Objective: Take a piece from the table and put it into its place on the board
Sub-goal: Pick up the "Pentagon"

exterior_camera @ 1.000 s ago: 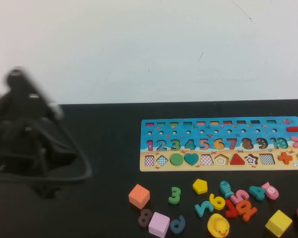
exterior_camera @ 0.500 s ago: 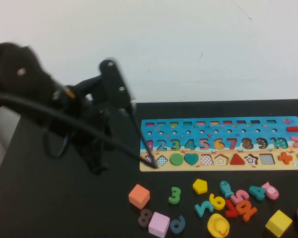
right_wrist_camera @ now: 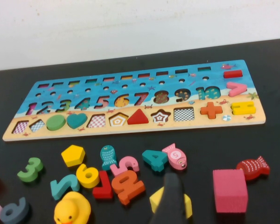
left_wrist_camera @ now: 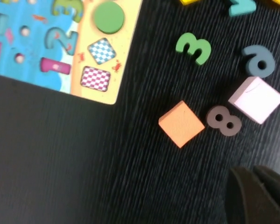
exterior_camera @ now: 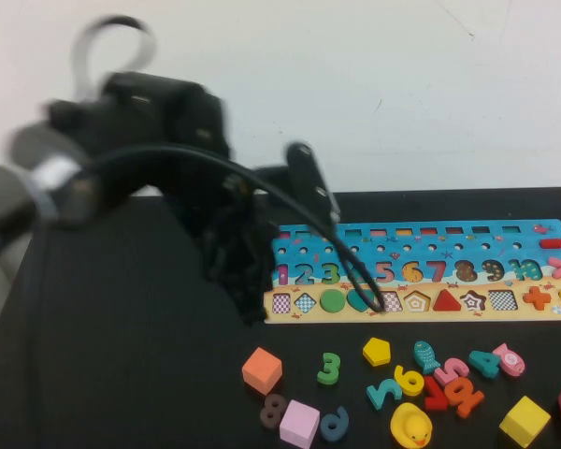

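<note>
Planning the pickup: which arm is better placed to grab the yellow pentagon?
Left, probably. Its shut left gripper is over the table near the board, well left of the pentagon. The right gripper shows only low by the loose pieces.

Board (right_wrist_camera: 130, 100): numbers 1-10; loose pieces 3 (left_wrist_camera: 193, 47), 8 (left_wrist_camera: 223, 121).
</note>
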### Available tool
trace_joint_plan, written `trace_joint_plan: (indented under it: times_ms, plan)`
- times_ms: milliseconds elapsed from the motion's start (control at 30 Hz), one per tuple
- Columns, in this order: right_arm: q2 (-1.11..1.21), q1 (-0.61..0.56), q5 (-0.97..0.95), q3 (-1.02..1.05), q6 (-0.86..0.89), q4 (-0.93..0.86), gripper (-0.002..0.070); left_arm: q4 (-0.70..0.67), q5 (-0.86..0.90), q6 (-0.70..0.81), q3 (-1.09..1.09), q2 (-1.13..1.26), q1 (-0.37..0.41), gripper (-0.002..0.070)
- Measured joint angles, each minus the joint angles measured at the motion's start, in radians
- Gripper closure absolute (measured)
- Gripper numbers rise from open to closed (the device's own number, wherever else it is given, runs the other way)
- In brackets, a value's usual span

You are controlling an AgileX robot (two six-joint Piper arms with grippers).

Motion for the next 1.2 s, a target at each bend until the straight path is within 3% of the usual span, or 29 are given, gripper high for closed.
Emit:
trace_joint_plan:
  times_ms: [200,500,633,933,1200]
  plan:
    - [0.0,0.0,0.0,0.0,0.0,0.0,0.0083,0.141,0.023,-0.12,-0.136,0.162,-0.095,0.0676]
    - [0.0,0.0,0.0,0.0,0.0,0.0,0.0083,0.141,0.122,-0.284,-0.438,0.421,-0.13,0.0663]
    - [0.0,0.0,0.0,0.0,0.0,0.0,0.0083,0.119,0.138,-0.295,-0.529,0.513,-0.13,0.0583]
    - [0.0,0.0,0.0,0.0,0.0,0.0,0.0083,0.034,0.072,-0.295,-0.556,0.627,-0.132,0.0264]
    - [0.0,0.0,0.0,0.0,0.0,0.0,0.0083,0.026,-0.013,-0.295,-0.556,0.687,-0.17,0.0206]
